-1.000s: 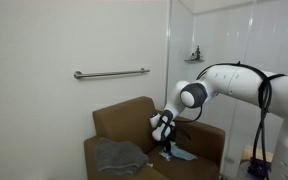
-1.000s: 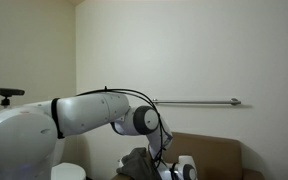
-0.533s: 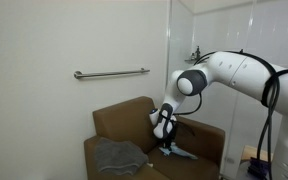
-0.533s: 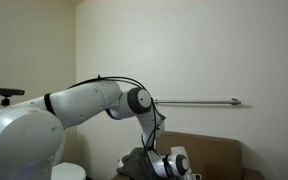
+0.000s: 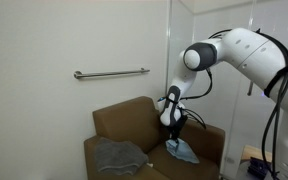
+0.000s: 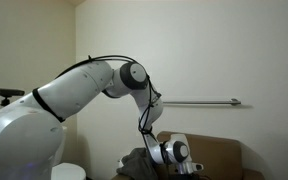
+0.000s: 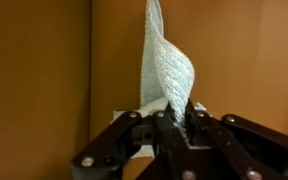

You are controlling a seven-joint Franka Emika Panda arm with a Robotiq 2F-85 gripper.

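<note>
Lifted since a second ago, the gripper now hangs above the seat of the brown upholstered armchair, low in the frame's centre. Its jaws are pinched tight on the pale blue-white textured cloth, which slants down to the right from it, long axis diagonal, with its lower end near the seat. A crumpled grey cloth lies apart, lower left.

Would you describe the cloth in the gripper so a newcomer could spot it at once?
Find the brown armchair beneath the wall rail. Over its seat, a pale blue cloth hangs from the gripper. Unlike the grey cloth lying beside it, it is held up.
</note>
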